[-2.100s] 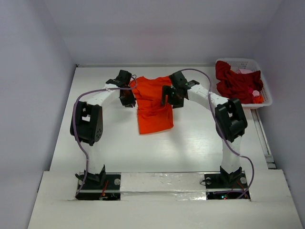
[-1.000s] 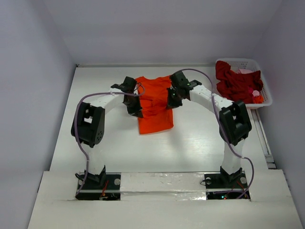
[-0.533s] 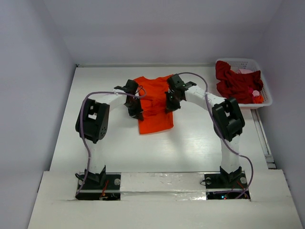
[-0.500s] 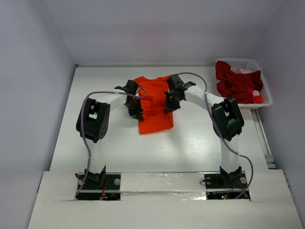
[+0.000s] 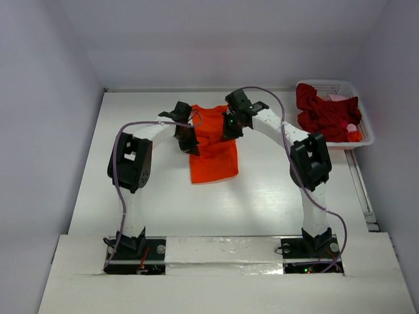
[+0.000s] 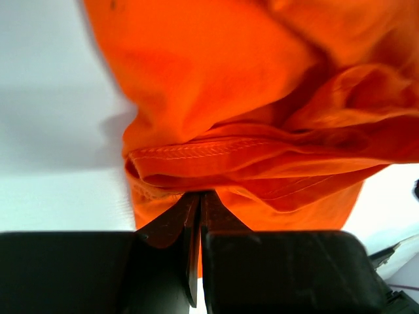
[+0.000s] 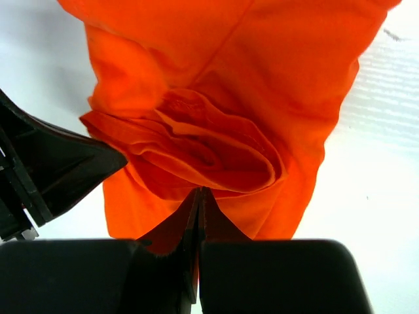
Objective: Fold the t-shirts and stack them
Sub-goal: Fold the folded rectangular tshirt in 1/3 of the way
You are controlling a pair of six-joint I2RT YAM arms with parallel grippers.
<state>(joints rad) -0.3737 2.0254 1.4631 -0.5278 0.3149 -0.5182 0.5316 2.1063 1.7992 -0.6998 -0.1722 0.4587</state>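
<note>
Gripping the bright orange soft-cloth t-shirt [image 5: 213, 157] at two spots: in the left fingers [image 6: 171, 219], pressed fully together on a stitched hem fold, and in the right fingers [image 7: 173, 219], likewise pressed together on a crumpled wad of the same cloth. Lying on the white desk [image 5: 262, 196], well to the left of the white plastic lattice basket [image 5: 367, 128] and about level with it, upper part gathered between the two grips, lower part spread flat a little nearer than the basket. Heaped inside that basket: dark red shirts [image 5: 324, 114] and a pinkish one [image 5: 338, 98], not yet folded. Probably mid-fold, judging by the gathered cloth. Could easily end in a lump rather than a flat fold, with several layers caught at once on each side. Might drag the flat lower part askew if pulled unevenly, or too far toward the basket. Risks a clash too, with both sets of fingers so near each other over the shirt. Could also lose the thin hem from so small a pinch, dropping one side and leaving a lopsided fold unfit for stacking.
</note>
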